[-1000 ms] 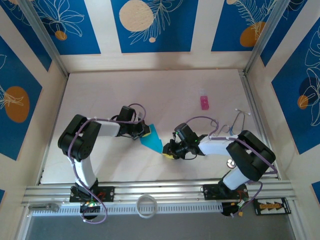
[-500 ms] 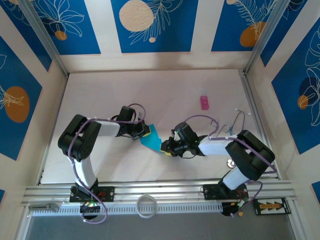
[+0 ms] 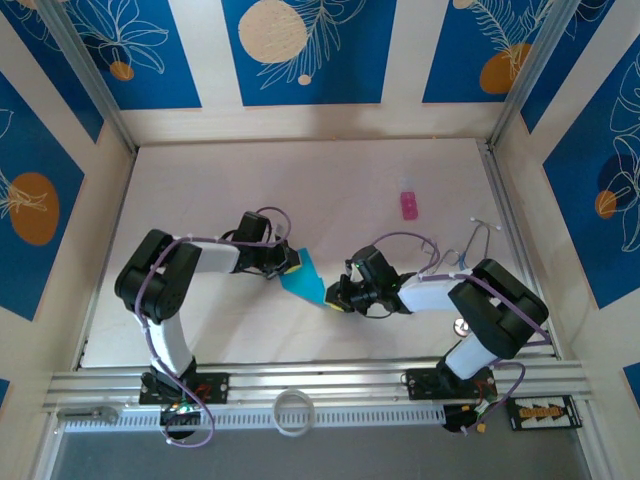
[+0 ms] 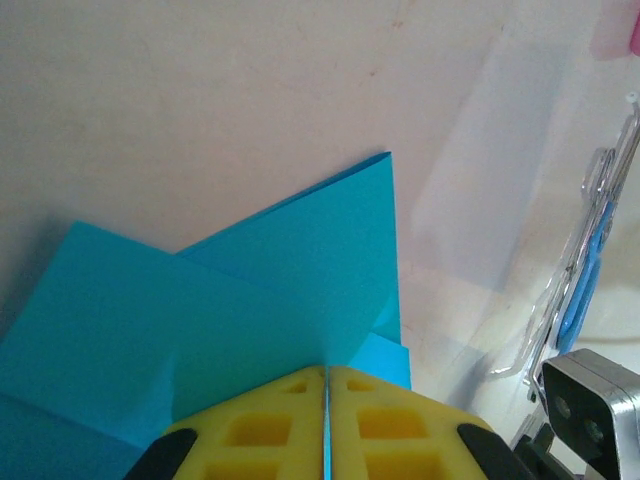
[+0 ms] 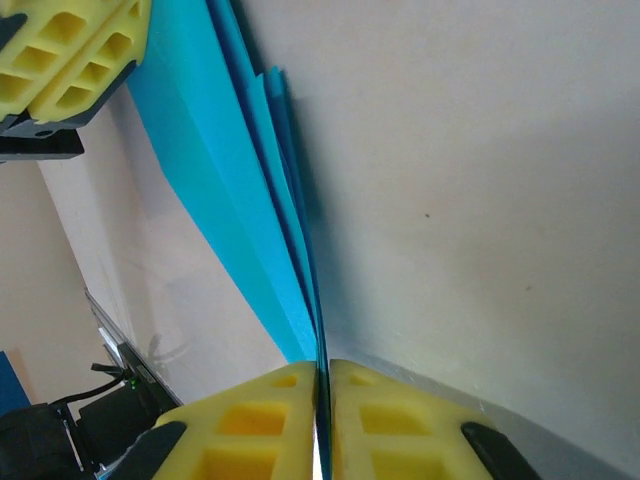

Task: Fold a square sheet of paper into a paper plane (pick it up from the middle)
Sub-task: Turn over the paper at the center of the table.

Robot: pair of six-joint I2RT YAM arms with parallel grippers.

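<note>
You've got the square sheet of paper (image 3: 303,279) folded down to a smaller cyan pointed shape. It's mid-table between the two arms, toward the near side. Top view: it lies slanted, upper end at the left gripper (image 3: 289,264), lower tip at the right gripper (image 3: 334,298), and the paper spans the short gap between them. That view is too small to show how the jaws stand.

The wrist views settle it. Left wrist view: the left yellow pads (image 4: 270,425) are pressed together with only a thin seam, and the paper's edge is pinched in it. Past them you see overlapping flaps, one folded corner pointing away, over the pale table (image 4: 200,90).

Right wrist view: the right yellow pads (image 5: 390,410) are closed the same way, and the paper is clamped in the seam. Here you get the sheet edge-on, several layers stacked, running from the pinch up to the left gripper's pads at the top-left corner. The layering doesn't read from above. You can't tell whether the lower edge touches the table.

The pink object (image 3: 408,205) sits well apart, to the far right of the paper, and it's a blur at the corner of the left wrist view. The top view also shows blue leaf-patterned panels (image 3: 300,50) on the walls.
</note>
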